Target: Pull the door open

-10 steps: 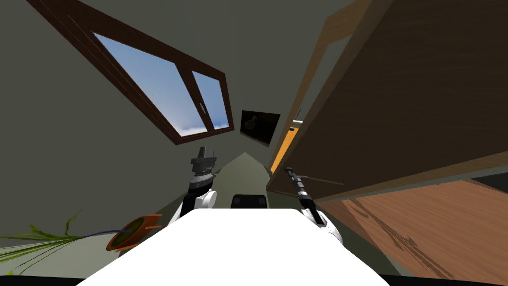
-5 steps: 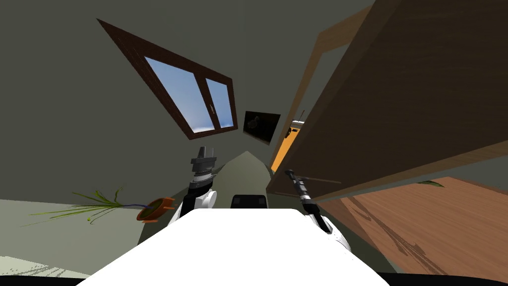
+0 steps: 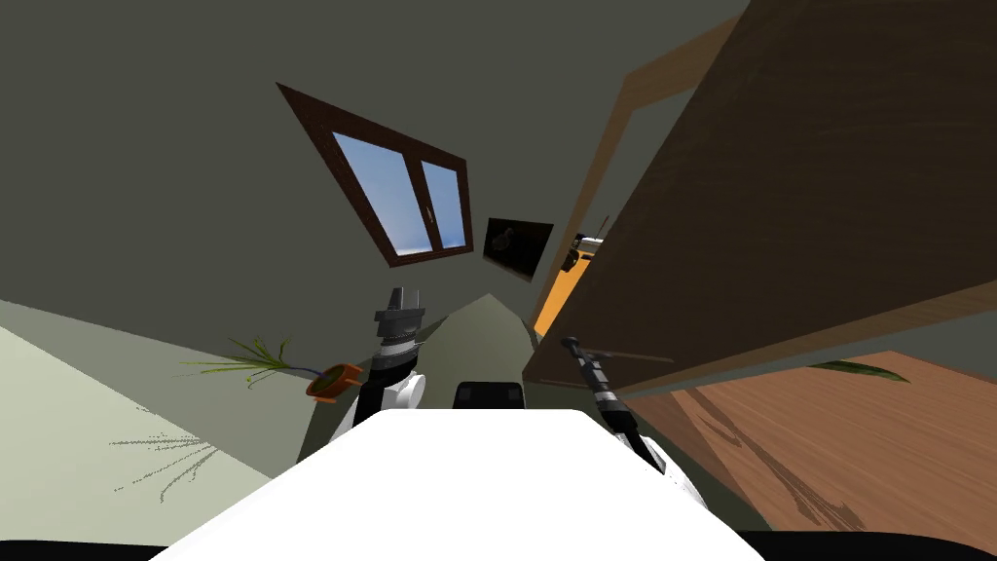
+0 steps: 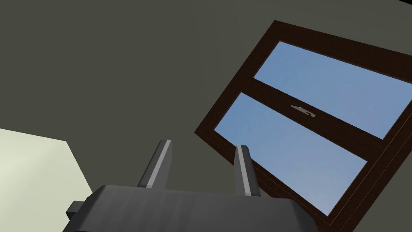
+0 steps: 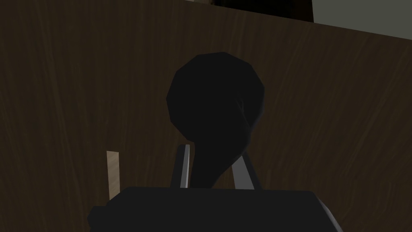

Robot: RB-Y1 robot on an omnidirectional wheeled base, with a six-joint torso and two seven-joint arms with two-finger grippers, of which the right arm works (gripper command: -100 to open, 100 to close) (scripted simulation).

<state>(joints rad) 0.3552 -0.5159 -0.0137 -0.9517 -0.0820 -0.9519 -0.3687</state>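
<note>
A dark brown wooden door (image 3: 779, 195) stands swung out from its lighter frame (image 3: 613, 146) on my right. The right wrist view shows the door's face (image 5: 80, 80) close up, with a black lever handle (image 5: 215, 100) on a round base. My right gripper (image 5: 215, 169) is shut on the handle's lever, one finger pressing each side. In the head view the right gripper (image 3: 570, 343) meets the door's lower edge. My left gripper (image 3: 404, 297) is raised beside my chest, and its fingers (image 4: 161, 161) stand open with nothing between them.
A potted plant (image 3: 331, 380) lies low on the left, near a pale surface (image 3: 78, 429). A dark-framed window (image 3: 409, 200) and a small dark picture (image 3: 518, 245) are on the grey wall ahead. An orange thing (image 3: 560, 287) shows through the gap. Wooden floor (image 3: 828, 438) lies under the door.
The whole head view has shifted: window and plant slid right and shrank, so I have moved. The door keeps its place beside me, and the right gripper stays on the handle.
</note>
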